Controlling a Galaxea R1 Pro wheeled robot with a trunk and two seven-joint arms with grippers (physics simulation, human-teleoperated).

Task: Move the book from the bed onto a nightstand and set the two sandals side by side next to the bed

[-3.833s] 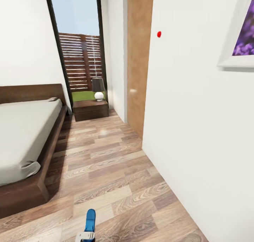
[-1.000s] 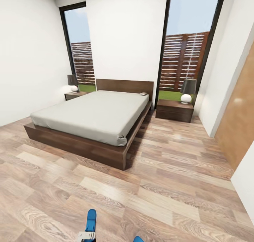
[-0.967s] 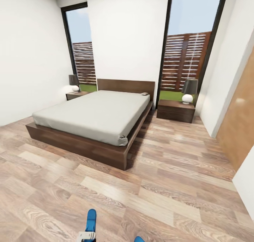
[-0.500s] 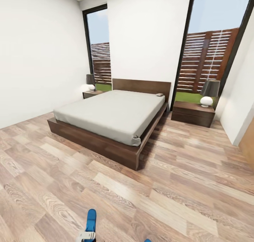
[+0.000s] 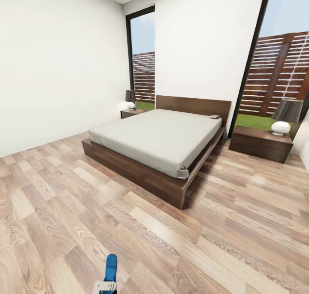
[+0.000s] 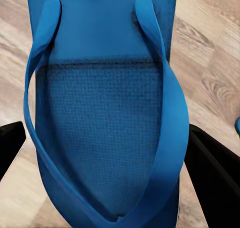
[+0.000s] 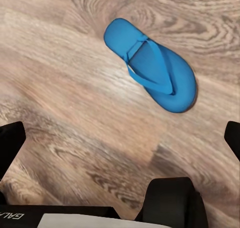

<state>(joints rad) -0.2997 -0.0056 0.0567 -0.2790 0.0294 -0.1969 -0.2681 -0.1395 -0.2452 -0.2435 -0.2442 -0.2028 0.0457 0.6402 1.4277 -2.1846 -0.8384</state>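
Note:
The bed (image 5: 163, 139), a dark wood frame with a pale grey mattress, stands in the middle of the bedroom in the head view. The book (image 5: 214, 116) is a small dark shape on the mattress's far right corner by the headboard. One nightstand (image 5: 260, 143) stands right of the bed, the other nightstand (image 5: 131, 112) at its far left. One blue sandal (image 6: 105, 63) sits between the black fingers of my left gripper (image 6: 107, 143), and the same sandal (image 5: 111, 266) sticks up at the head view's bottom edge. The other sandal (image 7: 150, 63) lies flat on the floor beyond my open right gripper (image 7: 122, 138).
A lamp (image 5: 284, 116) stands on the right nightstand and a smaller-looking lamp (image 5: 130, 98) on the far one. Tall windows flank the headboard. Wide wood-plank floor (image 5: 86, 208) lies between me and the bed's foot and left side.
The head camera has swung left, so the bed and nightstands sit further right in the picture. The held sandal keeps its place at the bottom edge.

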